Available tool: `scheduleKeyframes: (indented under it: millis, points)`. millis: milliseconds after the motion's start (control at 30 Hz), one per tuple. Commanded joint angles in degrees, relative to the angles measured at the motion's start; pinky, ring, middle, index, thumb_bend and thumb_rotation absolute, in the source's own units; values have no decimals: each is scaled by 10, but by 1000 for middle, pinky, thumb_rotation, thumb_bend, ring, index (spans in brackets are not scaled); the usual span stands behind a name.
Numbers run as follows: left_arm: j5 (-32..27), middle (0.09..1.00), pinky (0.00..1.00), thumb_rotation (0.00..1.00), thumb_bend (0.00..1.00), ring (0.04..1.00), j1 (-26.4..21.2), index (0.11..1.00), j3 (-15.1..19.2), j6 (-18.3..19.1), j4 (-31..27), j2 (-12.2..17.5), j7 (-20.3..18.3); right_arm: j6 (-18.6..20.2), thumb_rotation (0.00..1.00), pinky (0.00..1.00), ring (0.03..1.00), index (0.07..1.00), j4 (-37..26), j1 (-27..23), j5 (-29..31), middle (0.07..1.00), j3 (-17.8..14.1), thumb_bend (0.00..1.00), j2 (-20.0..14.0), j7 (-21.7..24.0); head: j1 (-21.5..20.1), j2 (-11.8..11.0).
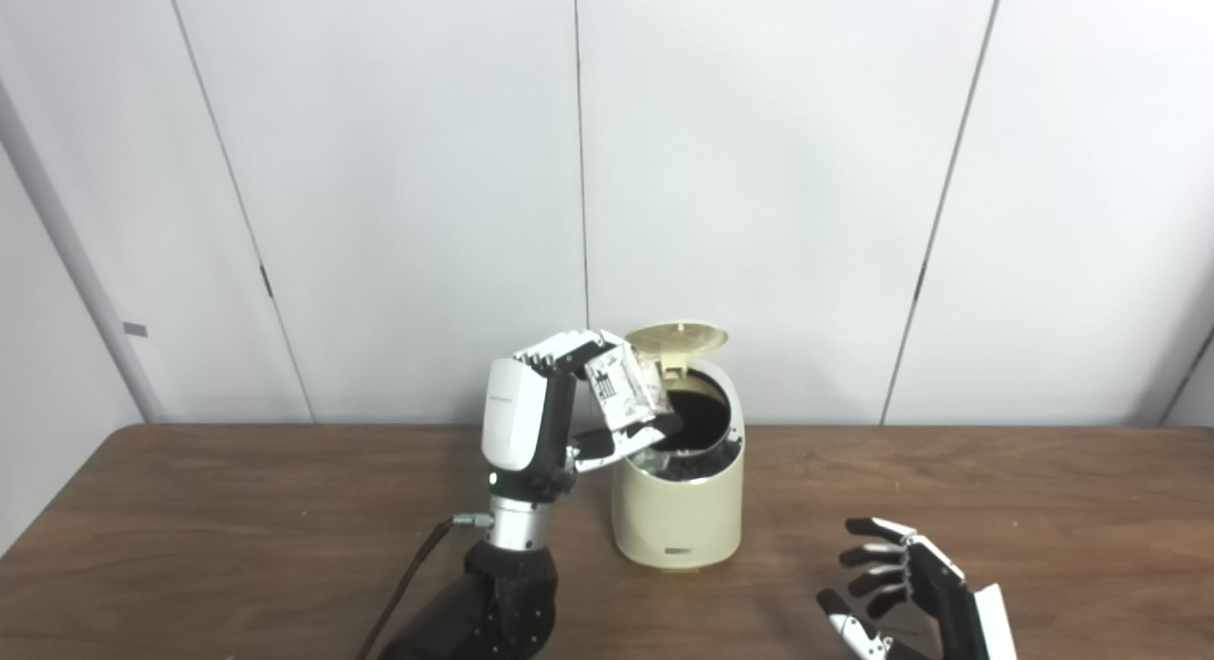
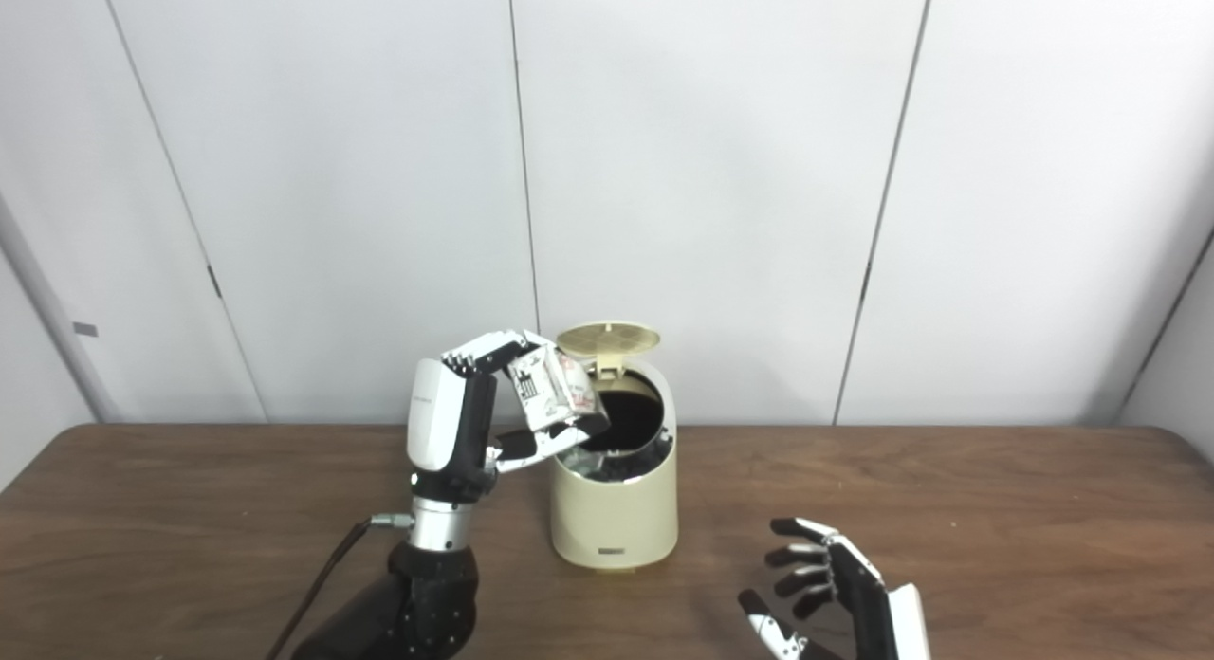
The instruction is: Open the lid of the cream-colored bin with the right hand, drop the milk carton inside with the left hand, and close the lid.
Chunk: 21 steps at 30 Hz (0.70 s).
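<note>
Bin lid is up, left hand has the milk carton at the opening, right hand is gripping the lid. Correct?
Not quite. The right hand is open and low over the table, away from the bin, as the left eye view shows. The lid is up and the left hand holds the milk carton at the opening.

Lab-like room: bare white wall panels, wooden table.

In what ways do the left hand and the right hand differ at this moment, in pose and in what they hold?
The left hand is raised beside the bin, while the right hand is low over the table, away from the bin. The left hand is shut on the milk carton at the bin's open mouth; the right hand holds nothing, fingers apart. Both have white and black fingers.
</note>
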Motion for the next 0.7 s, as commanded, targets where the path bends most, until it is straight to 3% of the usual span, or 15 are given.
scheduleKeyframes:
  millis: [0, 133, 233, 367, 467, 667]
  points:
    - [18, 480, 375, 0, 505, 468, -38, 472, -9, -11, 5, 7, 37, -10, 0, 293, 429, 679, 19, 36, -7, 560, 10, 292, 13, -7, -2, 0]
    - [18, 483, 385, 0, 505, 471, -47, 466, -34, -11, 30, 8, 64, -8, 0, 330, 478, 683, 16, 37, -12, 594, 12, 282, 13, -5, -6, 2]
    - [10, 484, 385, 0, 505, 471, -53, 464, -51, -11, 45, 10, 69, -12, 0, 300, 438, 681, 16, 37, -12, 576, 13, 280, 14, -6, -9, 5]
    - [4, 481, 410, 0, 505, 476, -54, 467, -63, -11, 58, 14, 55, -10, 3, 386, 523, 677, 17, 36, -16, 609, 16, 285, 18, -8, -11, 6]
    - [-8, 480, 403, 0, 505, 476, -52, 470, -67, -11, 63, 13, 45, -4, 6, 344, 481, 678, 15, 36, -19, 575, 18, 283, 19, -6, -12, 7]
    - [-16, 473, 393, 0, 505, 473, -47, 487, -65, -11, 63, 13, 25, 3, 0, 412, 551, 669, 13, 34, -27, 622, 20, 290, 18, -5, -13, 9]
